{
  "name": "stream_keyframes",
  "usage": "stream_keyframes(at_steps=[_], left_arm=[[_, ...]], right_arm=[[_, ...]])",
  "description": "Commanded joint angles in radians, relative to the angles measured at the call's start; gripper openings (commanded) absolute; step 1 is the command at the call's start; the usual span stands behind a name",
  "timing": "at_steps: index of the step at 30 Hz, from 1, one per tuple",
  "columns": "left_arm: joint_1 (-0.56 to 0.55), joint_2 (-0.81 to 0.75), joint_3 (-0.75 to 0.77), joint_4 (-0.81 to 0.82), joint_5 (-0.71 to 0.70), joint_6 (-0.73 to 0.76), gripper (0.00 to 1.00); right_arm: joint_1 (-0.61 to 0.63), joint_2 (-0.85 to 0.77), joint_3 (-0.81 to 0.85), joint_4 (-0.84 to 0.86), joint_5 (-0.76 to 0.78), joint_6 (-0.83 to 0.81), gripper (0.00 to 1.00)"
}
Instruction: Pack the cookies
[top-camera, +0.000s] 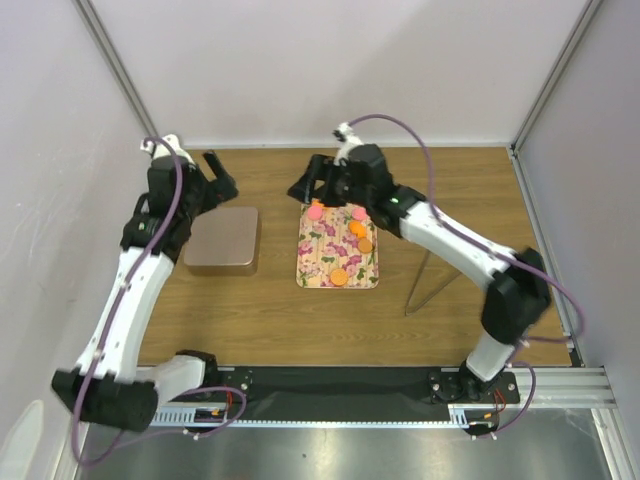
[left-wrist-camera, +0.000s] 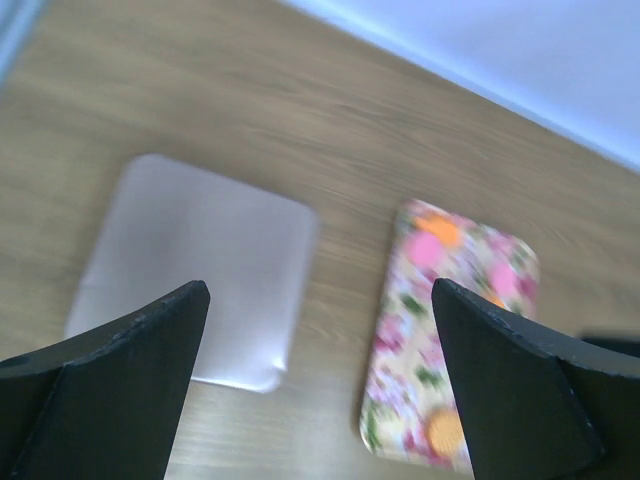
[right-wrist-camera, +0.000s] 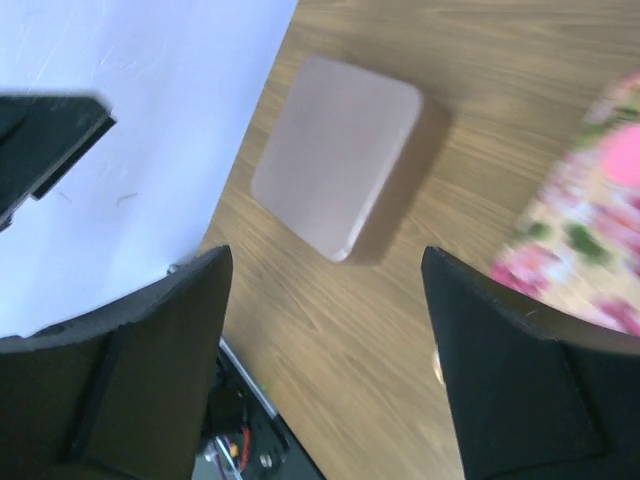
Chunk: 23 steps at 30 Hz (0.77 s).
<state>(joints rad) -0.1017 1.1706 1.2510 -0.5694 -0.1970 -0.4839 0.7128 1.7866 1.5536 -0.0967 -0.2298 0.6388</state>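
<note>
Two grippers hang over the far half of the wooden table (top-camera: 300, 320). Furthest left, the left gripper (top-camera: 222, 175) sits just beyond the far edge of a flat, rose-coloured metal box (top-camera: 222, 238), its fingers spread wide with nothing between them. The box lies flat on the wood, near the floral tray (top-camera: 315, 255) but apart from it, with a strip of bare table between.

Next we come to the right gripper (right-wrist-camera: 327, 258), poised over the tray's far left corner and hiding a little of that end from above. Its fingers are also well apart and hold nothing.

We count six cookies (top-camera: 357, 228) on the tray from overhead: two pink and one partly hidden orange at the far end, two orange just nearer along the right side, and one orange by the near edge. Furthest right, a pair of metal tongs (top-camera: 420, 280) lies on the table, clear of the tray.

Only the overhead view shows the tongs. The left wrist view takes in the box lid and nearly the whole tray side by side, though blurred. The right wrist view shows the box's side wall and only a blurred corner of the tray with a patch of pink; whether that patch is a cookie or print we cannot tell.
</note>
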Motion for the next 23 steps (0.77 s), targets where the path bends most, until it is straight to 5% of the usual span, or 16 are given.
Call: stream_keyframes(at_steps=[1, 11, 23], left_arm=[[-0.145, -0.13, 0.021, -0.043, 0.04, 0.108, 1.0], [-0.279, -0.434, -0.219, -0.06, 0.238, 0.202, 1.0], [-0.282, -0.554, -0.309, -0.06, 0.3, 0.196, 1.0]], right_arm=[[-0.012, -0.22, -0.136, 0.002, 0.173, -0.077, 0.84], [-0.019, -0.777, -0.467, -0.153, 0.466, -0.088, 1.0], [-0.018, -0.859, -0.523, -0.219, 0.523, -0.07, 1.0]])
